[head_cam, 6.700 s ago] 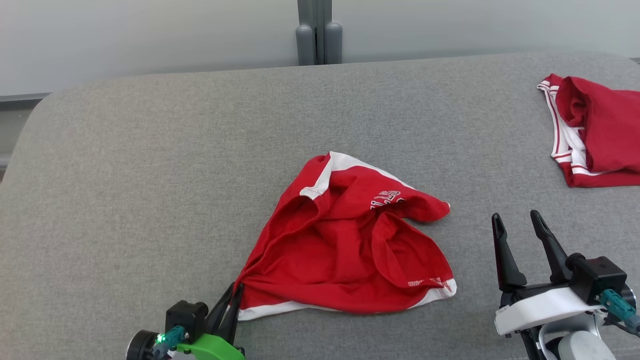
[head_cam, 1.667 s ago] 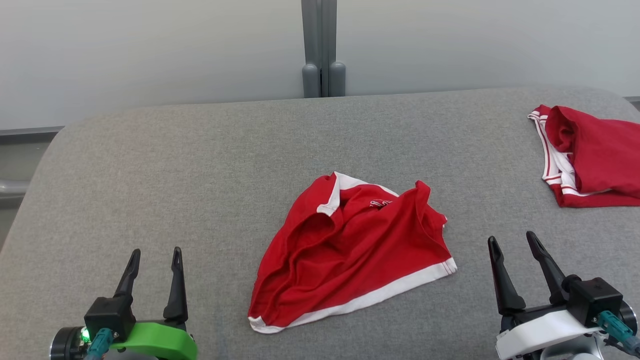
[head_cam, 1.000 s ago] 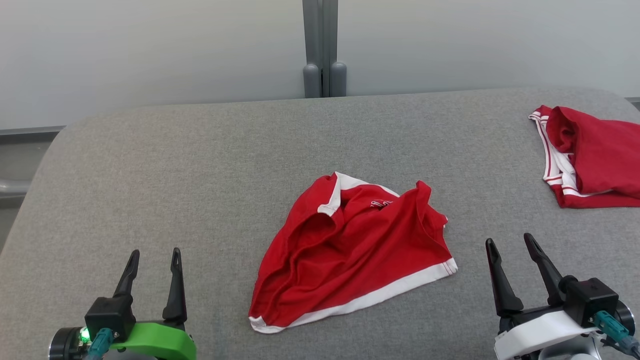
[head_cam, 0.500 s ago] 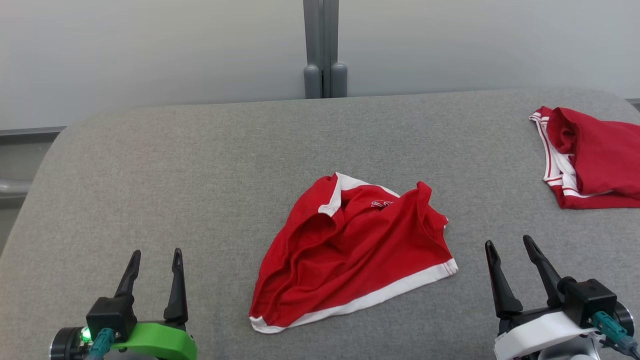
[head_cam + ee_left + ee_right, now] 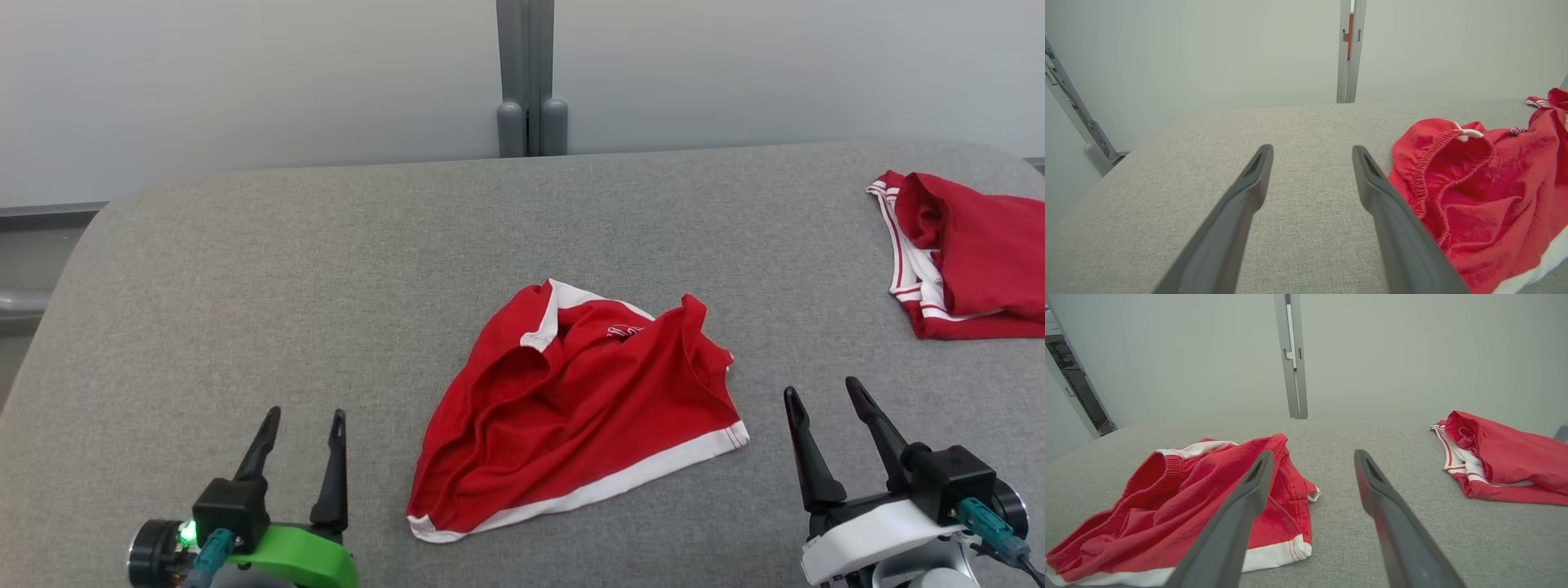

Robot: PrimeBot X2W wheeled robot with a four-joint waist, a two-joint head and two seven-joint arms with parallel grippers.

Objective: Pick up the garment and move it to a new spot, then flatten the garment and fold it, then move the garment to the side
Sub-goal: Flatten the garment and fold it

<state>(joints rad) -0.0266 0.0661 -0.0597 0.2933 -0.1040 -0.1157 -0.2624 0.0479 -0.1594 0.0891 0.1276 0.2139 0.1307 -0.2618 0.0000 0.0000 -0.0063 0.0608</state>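
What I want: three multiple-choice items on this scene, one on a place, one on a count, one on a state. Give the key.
1. The crumpled red cloth garment with white trim lies on the grey fabric surface: A. between the left end effector and the right end effector; B. at the far left edge; C. hanging off the back edge.
2. Red garments on the surface: A. one; B. two; C. three.
3. The left end effector is: A. shut on cloth; B. open, holding nothing; C. shut, empty.
Key: 1 A, the head view shows it between them. 2 B, a second red cloth garment with white stripes lies far right. 3 B, its fingers stand apart over bare fabric.
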